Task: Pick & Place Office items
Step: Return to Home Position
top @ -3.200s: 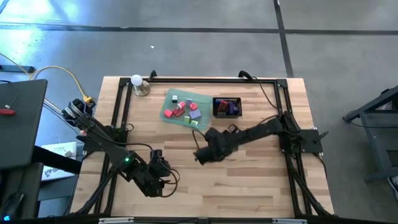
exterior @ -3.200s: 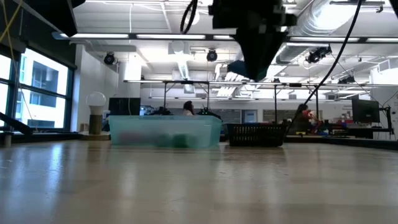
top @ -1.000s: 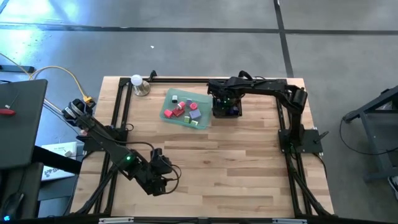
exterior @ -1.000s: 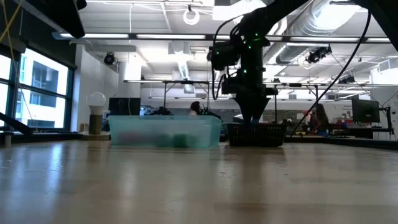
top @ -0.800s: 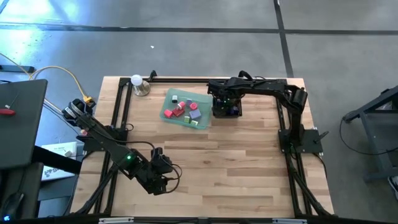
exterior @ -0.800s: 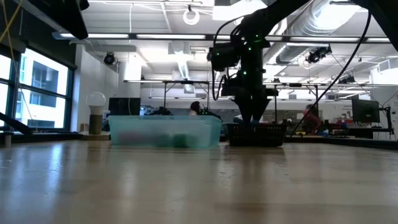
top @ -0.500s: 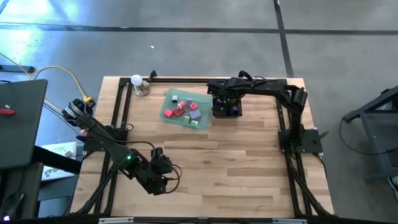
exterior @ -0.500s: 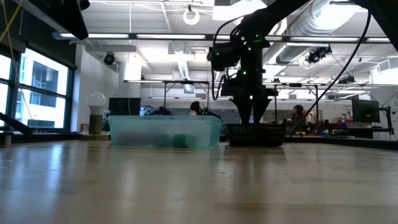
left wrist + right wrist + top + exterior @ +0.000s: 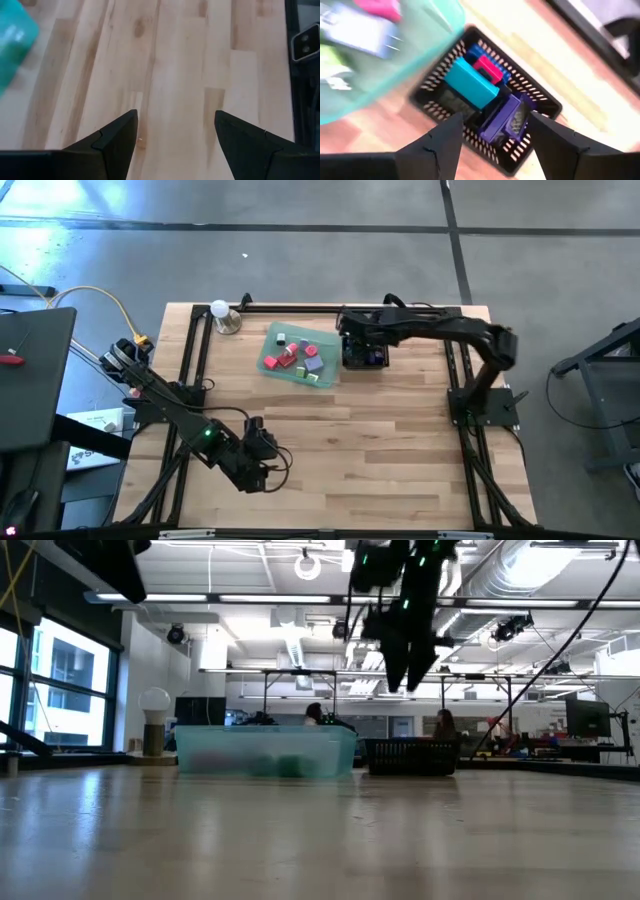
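The right jaws hang up high. They are partly open, and nothing is in them. Right under them sits the black basket (image 9: 412, 757). In it lie a blue-green block (image 9: 470, 82), a pink thing (image 9: 487, 69) and a purple thing (image 9: 506, 119).

Just beside the basket, off to one side of these jaws, is the green tray (image 9: 230, 750). Other office items (image 9: 295, 355) lie in it: small red, pink, purple and white ones.

The left jaws are open and empty too. They sit high over the bare worktop (image 9: 380, 450), well apart from the tray and the basket.

The step now looks like going back home. I think the right jaws should go straight up first, so they stay clear of the basket's rim. Then they can swing back, away from the tray. Going slowly is best, because a bump could push the basket or tip the tray. The jaws should stay open, so nothing gets pinched and carried off.
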